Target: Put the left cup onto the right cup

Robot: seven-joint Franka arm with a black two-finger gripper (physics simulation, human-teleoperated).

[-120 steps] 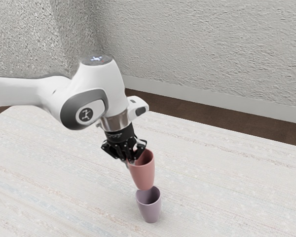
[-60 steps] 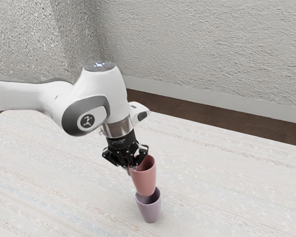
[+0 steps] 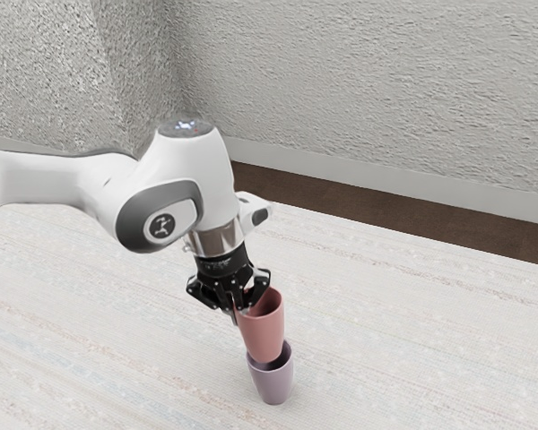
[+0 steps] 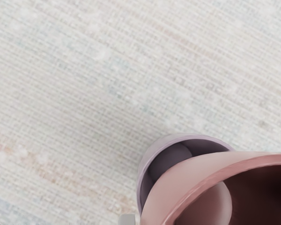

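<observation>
On the pale tabletop (image 3: pixel 412 305), low in the frame's centre, the white arm (image 3: pixel 161 193) holds the pink cup (image 3: pixel 262 327) tilted, its base entering the purple cup's (image 3: pixel 271 383) mouth, apparently to nest there. The claw (image 3: pixel 236 303) is clamped on the pink cup's rim.

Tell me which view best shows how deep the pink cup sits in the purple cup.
The exterior view: it shows the pink cup from the side, tilted, its base inside the rim of the purple cup. The wrist view looks down past the pink cup's rim into the purple cup, so depth is hard to judge.
</observation>
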